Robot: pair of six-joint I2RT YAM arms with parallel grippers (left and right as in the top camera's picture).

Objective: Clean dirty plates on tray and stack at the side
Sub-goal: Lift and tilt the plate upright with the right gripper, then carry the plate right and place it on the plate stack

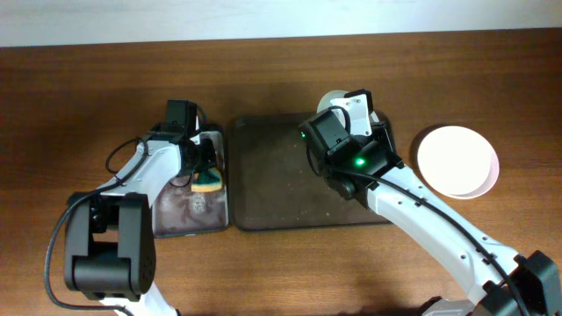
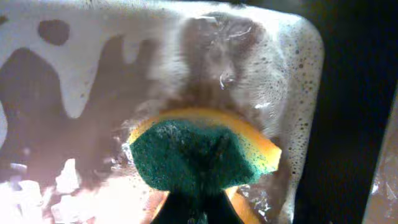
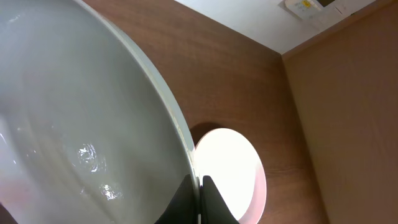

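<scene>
My right gripper (image 3: 198, 193) is shut on the rim of a white plate (image 3: 81, 124), held tilted above the right end of the dark brown tray (image 1: 272, 175); overhead, only the plate's edge (image 1: 330, 99) peeks out behind the wrist. Wet glints show on its face. White plates (image 1: 457, 160) lie stacked on the table to the right, also seen in the right wrist view (image 3: 227, 165). My left gripper (image 2: 193, 208) is shut on a green and yellow sponge (image 2: 193, 155), over the soapy grey pan (image 1: 180, 219); the sponge also shows overhead (image 1: 209, 182).
The grey pan (image 2: 74, 81) holds foamy water and sits against the tray's left side. The wooden table (image 1: 281, 272) stretches all round. A pale wall runs along the table's back edge (image 1: 263, 17).
</scene>
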